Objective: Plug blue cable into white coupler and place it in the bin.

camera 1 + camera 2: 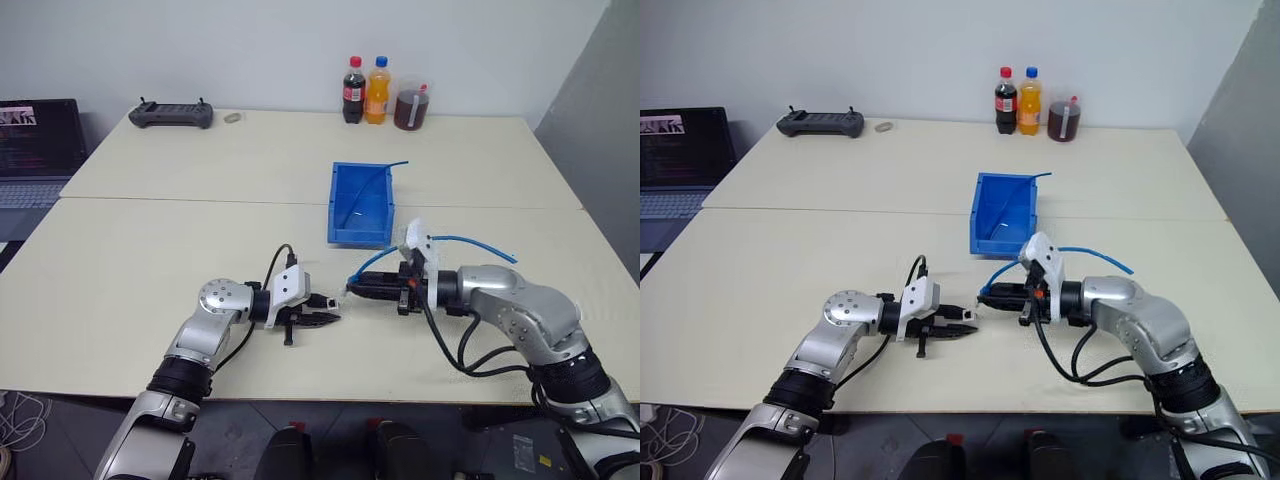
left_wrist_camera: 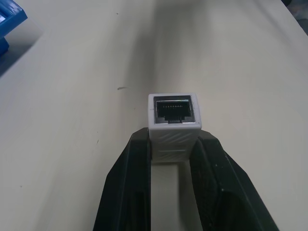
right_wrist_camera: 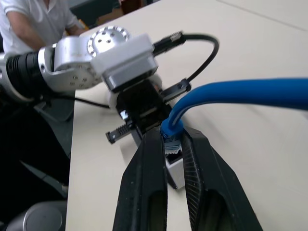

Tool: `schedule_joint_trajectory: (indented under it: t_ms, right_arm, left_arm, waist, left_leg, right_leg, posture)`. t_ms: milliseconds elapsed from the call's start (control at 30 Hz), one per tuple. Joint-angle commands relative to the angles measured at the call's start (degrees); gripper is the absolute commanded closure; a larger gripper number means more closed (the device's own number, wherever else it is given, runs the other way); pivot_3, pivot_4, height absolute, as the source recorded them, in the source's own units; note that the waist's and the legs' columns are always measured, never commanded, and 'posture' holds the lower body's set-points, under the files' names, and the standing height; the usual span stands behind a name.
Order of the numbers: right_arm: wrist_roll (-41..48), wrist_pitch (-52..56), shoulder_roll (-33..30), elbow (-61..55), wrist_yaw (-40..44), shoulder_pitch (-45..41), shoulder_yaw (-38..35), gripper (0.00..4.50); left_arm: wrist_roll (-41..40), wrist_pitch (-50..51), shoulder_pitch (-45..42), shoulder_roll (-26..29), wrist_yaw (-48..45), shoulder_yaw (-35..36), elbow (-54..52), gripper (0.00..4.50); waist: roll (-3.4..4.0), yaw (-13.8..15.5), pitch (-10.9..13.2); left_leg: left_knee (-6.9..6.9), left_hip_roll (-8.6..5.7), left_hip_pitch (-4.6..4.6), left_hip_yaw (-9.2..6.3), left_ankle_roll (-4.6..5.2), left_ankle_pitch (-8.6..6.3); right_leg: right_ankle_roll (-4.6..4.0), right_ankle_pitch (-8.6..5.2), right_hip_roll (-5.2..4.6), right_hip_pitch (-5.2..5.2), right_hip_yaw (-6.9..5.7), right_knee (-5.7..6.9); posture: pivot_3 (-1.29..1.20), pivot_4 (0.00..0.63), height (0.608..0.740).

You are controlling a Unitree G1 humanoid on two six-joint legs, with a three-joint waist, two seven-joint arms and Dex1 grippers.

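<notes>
My left gripper (image 2: 174, 144) is shut on the white coupler (image 2: 174, 115), whose dark socket faces up toward the wrist camera over bare table. In the head views this gripper (image 1: 325, 320) points right, toward my right gripper (image 1: 356, 288). My right gripper (image 3: 171, 139) is shut on the blue cable (image 3: 240, 94) just behind its plug. The cable (image 1: 470, 240) loops back over the right wrist. Plug and coupler (image 3: 176, 175) are close together but apart, the plug slightly higher. The blue bin (image 1: 345, 232) stands open just beyond both grippers.
Another thin blue cable (image 1: 378, 180) lies in the bin and sticks out over its far corner. Two bottles (image 1: 365, 90) and a jar (image 1: 410, 103) stand at the far table edge, and a controller (image 1: 172, 114) lies far left. A laptop (image 1: 35, 150) sits at the left. A person (image 3: 29, 19) sits nearby.
</notes>
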Motion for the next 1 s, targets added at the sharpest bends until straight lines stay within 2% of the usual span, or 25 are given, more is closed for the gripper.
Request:
schedule_joint_trajectory:
  t_ms: [33, 267, 1000]
  right_arm:
    - [-3.41, -4.07, 1.56, 0.68, 1.54, -0.39, 1.16, 4.3]
    - [-7.35, -6.66, 4.86, 4.87, 2.16, -0.6, 2.03, 4.3]
    - [-13.52, -10.55, 6.64, 8.94, 6.45, -0.66, 3.37, 4.3]
  left_arm:
    - [-0.47, -1.07, -0.69, 0.27, -0.43, -0.55, 0.13, 3.72]
    - [-0.69, -0.36, -1.2, 0.07, -0.51, -1.05, -0.39, 3.72]
    - [-1.58, 1.23, -1.65, 1.16, -0.85, -0.49, -0.92, 3.72]
  waist:
    - [0.0, 0.0, 0.0]
    - [0.0, 0.0, 0.0]
    - [0.0, -0.01, 0.0]
  left_leg:
    - [0.01, 0.0, 0.0, 0.0, 0.0, 0.0]
    - [0.04, 0.0, 0.02, 0.0, 0.0, 0.0]
    - [0.06, -0.01, 0.05, 0.01, -0.01, 0.0]
  right_leg:
    - [0.0, 0.0, 0.0, 0.0, -0.01, 0.01]
    - [0.0, 0.0, 0.0, 0.0, 0.0, 0.08]
    - [-0.01, 0.0, 0.0, -0.02, 0.01, 0.17]
  posture:
    - [0.0, 0.15, 0.74]
    - [0.0, 0.15, 0.74]
    - [0.0, 0.15, 0.74]
